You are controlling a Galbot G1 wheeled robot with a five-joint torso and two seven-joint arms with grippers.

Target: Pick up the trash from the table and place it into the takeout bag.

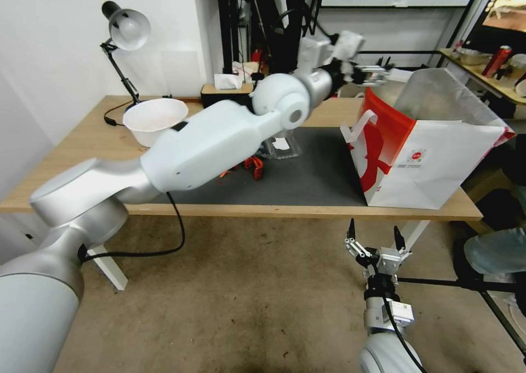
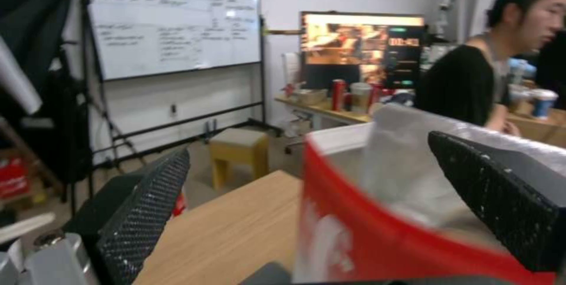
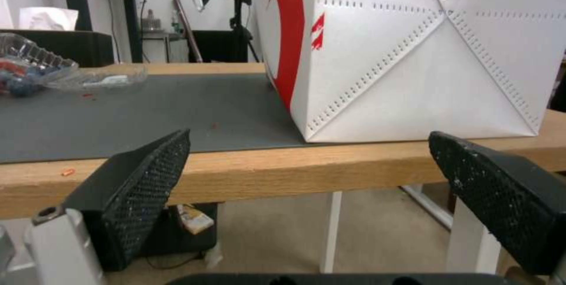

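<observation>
White bowl (image 1: 155, 119): on the bare wood well to the left of the left gripper, beside a desk lamp (image 1: 123, 39); it sits outside the mat.
Table (image 1: 76, 143): light wood, with a dark grey mat (image 1: 318, 170) running under the left arm towards the bag.
Trash (image 1: 282, 145): a clear plastic tray lies on the mat beneath the left forearm, with small red scraps (image 1: 253, 166) just beside it; all of it is behind and below the left gripper, well apart from it.
Left arm pose: stretched far forward and across the table, elbow high, wrist level.
Left gripper (image 1: 368, 74): raised at the bag's upper rim on its far side, jaws spread wide and holding nothing; in the left wrist view the bag's red edge and foil lining sit right between its fingers (image 2: 144, 214).
Step in hand: by my reading, the drop into the bag, with the jaws empty at the mouth; more litter waits on the mat.
Next move: likely calls for the left arm to lift clear of the rim without snagging the handle, then reach back for the tray.
Takeout bag (image 1: 433, 165): stands open at the mat's right end, directly below and in front of the left gripper.
Right gripper (image 1: 373, 240): parked in front of the table's near edge at about table-top height, pointing level towards the table, jaws wide apart and empty; the bag's base is ahead of it.
</observation>
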